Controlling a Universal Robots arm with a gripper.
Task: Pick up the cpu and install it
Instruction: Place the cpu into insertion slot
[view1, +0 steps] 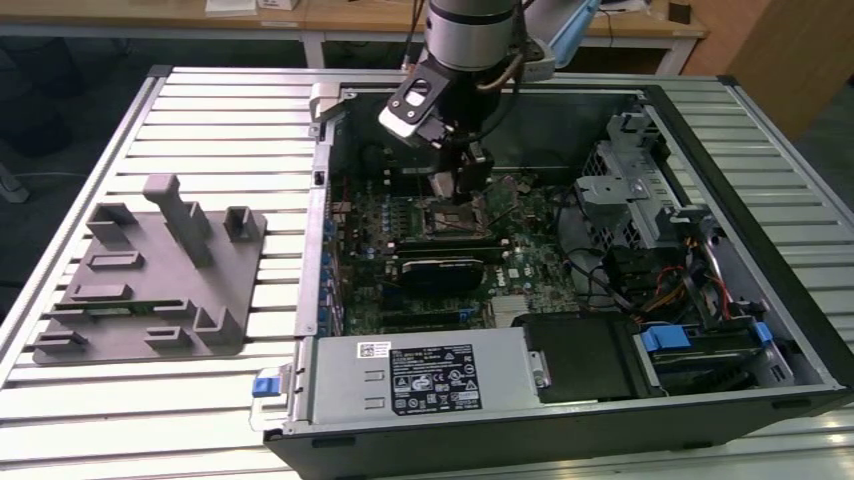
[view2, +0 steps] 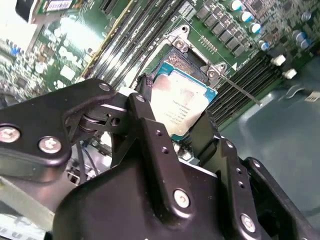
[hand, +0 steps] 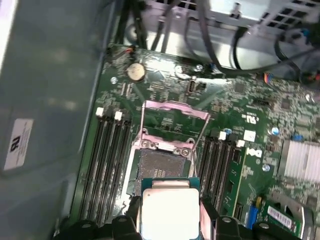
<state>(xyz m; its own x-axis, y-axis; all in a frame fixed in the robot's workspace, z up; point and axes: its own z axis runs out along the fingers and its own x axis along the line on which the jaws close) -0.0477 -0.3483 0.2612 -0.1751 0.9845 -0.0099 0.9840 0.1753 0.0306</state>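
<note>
Okay so, exterior view first: the gripper (view1: 458, 178) hangs down inside the open computer case (view1: 747, 230), right over the cpu socket (view1: 447, 217) on the motherboard (view1: 534, 265); whatever sits between its fingers is too small to tell from out here; the grey holder block (view1: 147, 270) sits on the slatted table (view1: 200, 110), well apart, towards the exterior view's left.

Second wrist view: the gripper is clenched on the cpu (view2: 182, 107), pinching it by two opposite edges with the silvery lid facing the camera; the chip hovers in front of the open socket; the thin load lever (view2: 240, 90) is swung out beside it; the gripper's black body covers the near edge of the chip and a good part of the board.

First wrist view: the socket is bare, its load plate (hand: 175, 117) flipped up and out of the way, RAM slots (hand: 107, 160) on either side; the cpu is held just short of the socket, and one edge of it is cut off by the frame.

My read: the pick is done and this is the install step, on the approach; seating it calls for squaring the chip to the socket frame and keeping it flat; I can't tell how big the gap above the socket is, and the notches and corner mark are too small to make out.
</note>
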